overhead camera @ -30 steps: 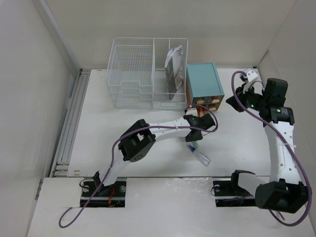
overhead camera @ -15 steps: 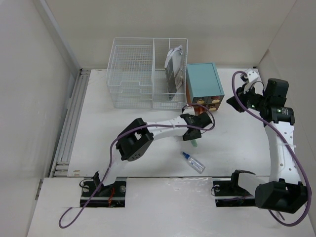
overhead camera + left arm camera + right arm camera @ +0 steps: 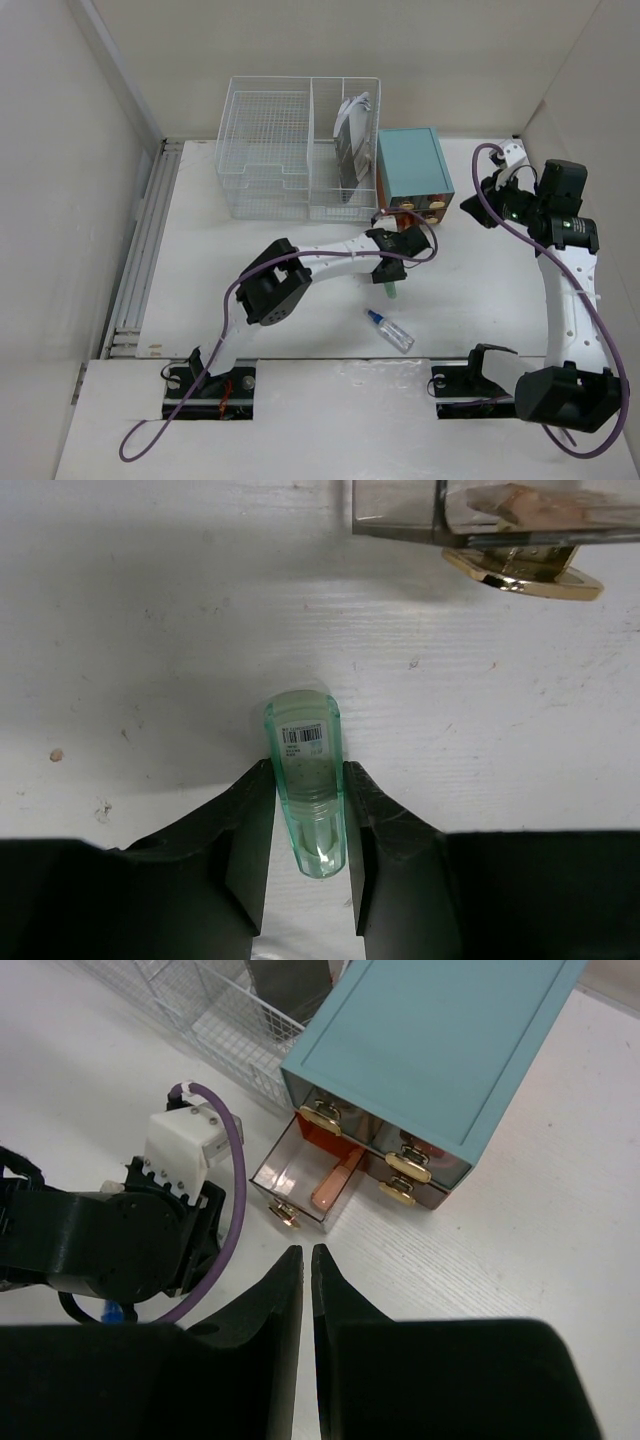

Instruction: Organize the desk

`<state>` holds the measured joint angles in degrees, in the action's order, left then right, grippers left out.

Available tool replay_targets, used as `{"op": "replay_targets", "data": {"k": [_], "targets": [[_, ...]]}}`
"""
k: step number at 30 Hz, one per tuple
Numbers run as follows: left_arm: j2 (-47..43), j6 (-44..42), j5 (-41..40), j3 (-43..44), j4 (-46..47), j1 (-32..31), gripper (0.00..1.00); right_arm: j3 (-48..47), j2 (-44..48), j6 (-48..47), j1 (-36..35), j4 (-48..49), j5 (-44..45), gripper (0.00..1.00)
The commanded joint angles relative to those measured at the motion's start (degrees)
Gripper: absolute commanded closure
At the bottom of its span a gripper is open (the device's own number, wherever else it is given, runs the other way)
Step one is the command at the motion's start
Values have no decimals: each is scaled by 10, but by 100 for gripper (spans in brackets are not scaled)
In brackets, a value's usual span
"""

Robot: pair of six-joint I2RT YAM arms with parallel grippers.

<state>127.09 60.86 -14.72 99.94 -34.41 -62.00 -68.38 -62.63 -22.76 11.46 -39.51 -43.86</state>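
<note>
**Desk:** Where have you got the left arm?

**Me:** In front of the teal drawer box (image 3: 412, 170), just off its open bottom drawer (image 3: 300, 1185). The left jaws are drawn in narrow. I can see both fingers (image 3: 250, 820) pressed against the sides of a green see-through tube (image 3: 305, 770) with a barcode label, so the tube is gripped between them.

**Desk:** And the right?

**Me:** I'm holding it up over the box's right side, with its camera looking down on the drawer fronts. The right jaws are all but together, only a thin slit between them and nothing in it.

**Desk:** The counter?

**Me:** The white counter (image 3: 200, 260) lies under the box and runs out from it to the pale walls. It has a metal rail (image 3: 145, 250) along the edge well to the box's left.

**Desk:** Anything else lying about?

**Me:** A white wire basket (image 3: 280, 150) stands just beside the box's left wall. An orange stick (image 3: 335, 1185) lies in the open drawer. A small clear bottle with a blue cap (image 3: 390, 330) lies on the counter in front of the box, farther from it than the tube.
</note>
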Motion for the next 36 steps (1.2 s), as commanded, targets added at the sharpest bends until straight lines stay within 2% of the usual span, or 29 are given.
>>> {"op": "replay_targets", "data": {"k": [1,3,6,16,19,36], "targets": [[60,-17,14,-15,-33,6,94,-2,11,-9,4,3,-18,86],[60,-24,20,-15,-33,6,94,-2,11,-9,4,3,-18,86],[66,-36,20,-15,-48,6,80,-2,11,-9,9,-2,-24,86],[76,-60,-2,-26,-82,6,72,-2,11,-14,9,-2,-24,86],[76,-66,-2,-26,-87,6,64,-2,11,-14,9,-2,-24,86],[109,-82,-2,-42,-103,1,62,-7,11,-14,15,-7,-34,86]]}}
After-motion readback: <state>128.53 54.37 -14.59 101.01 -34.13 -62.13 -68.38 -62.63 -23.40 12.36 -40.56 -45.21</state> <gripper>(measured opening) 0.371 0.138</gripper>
